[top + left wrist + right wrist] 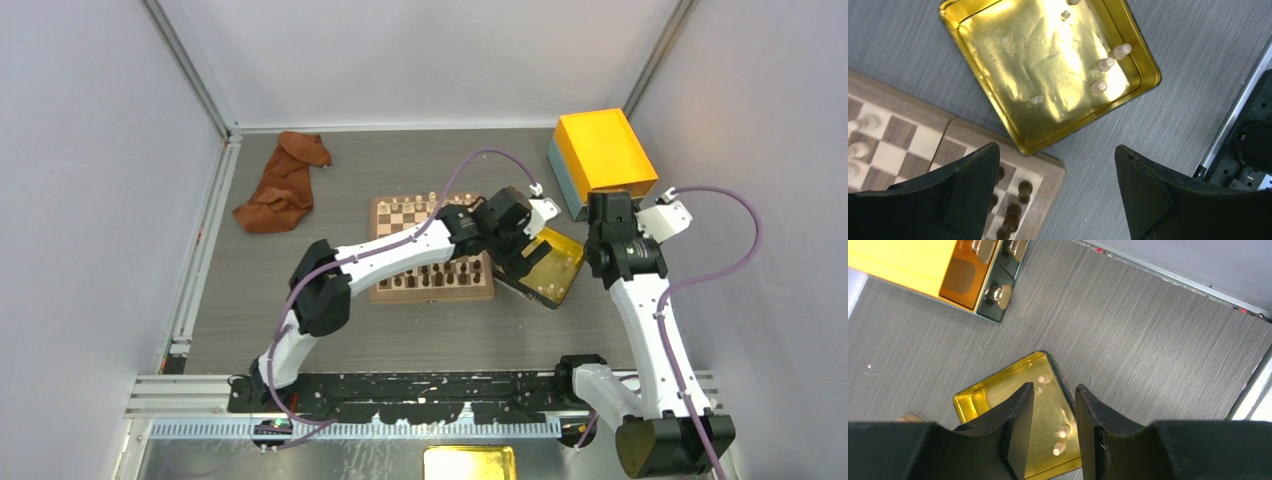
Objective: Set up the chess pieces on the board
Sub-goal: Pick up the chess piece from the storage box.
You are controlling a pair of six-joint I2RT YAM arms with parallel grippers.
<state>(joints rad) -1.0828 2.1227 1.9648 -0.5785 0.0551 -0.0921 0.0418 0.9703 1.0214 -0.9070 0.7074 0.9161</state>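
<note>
The board (400, 215) lies mid-table, with cream chess pieces (412, 207) along its far rows and dark ones on the near rows. Four more cream pieces (1106, 64) stand in the golden tray (998, 75) at the board's right corner. My left gripper (1056, 147) hovers over that board corner (1048, 167) and the tray's near edge, jaws wide open and empty. My right gripper (1054, 386) hangs above the tray's right rim (1060, 372), open by a narrow gap and holding nothing. Cream pieces (1064, 431) show below it.
An orange-yellow box (605, 150) stands at the back right, close behind the right arm. A brown cloth (283, 185) lies at the back left. A second golden tray (470, 463) sits below the arm bases. Dark pieces (1023, 187) stand near the board's corner.
</note>
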